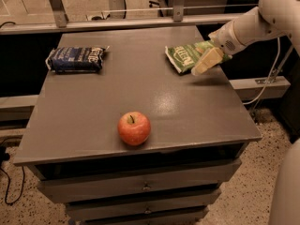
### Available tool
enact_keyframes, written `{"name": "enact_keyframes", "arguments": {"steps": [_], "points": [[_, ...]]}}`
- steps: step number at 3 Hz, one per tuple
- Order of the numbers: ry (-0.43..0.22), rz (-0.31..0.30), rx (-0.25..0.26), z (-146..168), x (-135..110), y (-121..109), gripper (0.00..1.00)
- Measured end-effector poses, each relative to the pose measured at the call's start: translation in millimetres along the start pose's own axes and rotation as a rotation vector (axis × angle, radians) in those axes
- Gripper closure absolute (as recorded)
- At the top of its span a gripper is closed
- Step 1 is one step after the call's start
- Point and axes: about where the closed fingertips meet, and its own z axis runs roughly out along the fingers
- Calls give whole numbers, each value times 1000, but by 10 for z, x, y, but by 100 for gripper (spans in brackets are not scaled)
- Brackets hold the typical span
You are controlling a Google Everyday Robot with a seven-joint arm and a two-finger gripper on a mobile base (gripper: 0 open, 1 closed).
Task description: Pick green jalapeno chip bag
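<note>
The green jalapeno chip bag (183, 56) lies flat at the back right of the grey table top (140, 97), its white lettering facing up. My gripper (206, 62) comes in from the right on a white arm and hovers over the bag's right half, hiding that part. It sits just above or at the bag.
A dark blue bag (75, 59) lies at the back left of the table. A red apple (134, 128) stands near the front edge. Drawers sit under the table top. A metal rail (140, 21) runs behind the table.
</note>
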Motion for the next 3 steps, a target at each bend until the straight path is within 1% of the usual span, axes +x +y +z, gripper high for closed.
{"name": "enact_keyframes", "arguments": {"steps": [1,2,3], "points": [[-21,53,22,175,78,-195,0],[-33,82,25,265,153,-271,18],[-76,71,26,236,44,-295,41]]}}
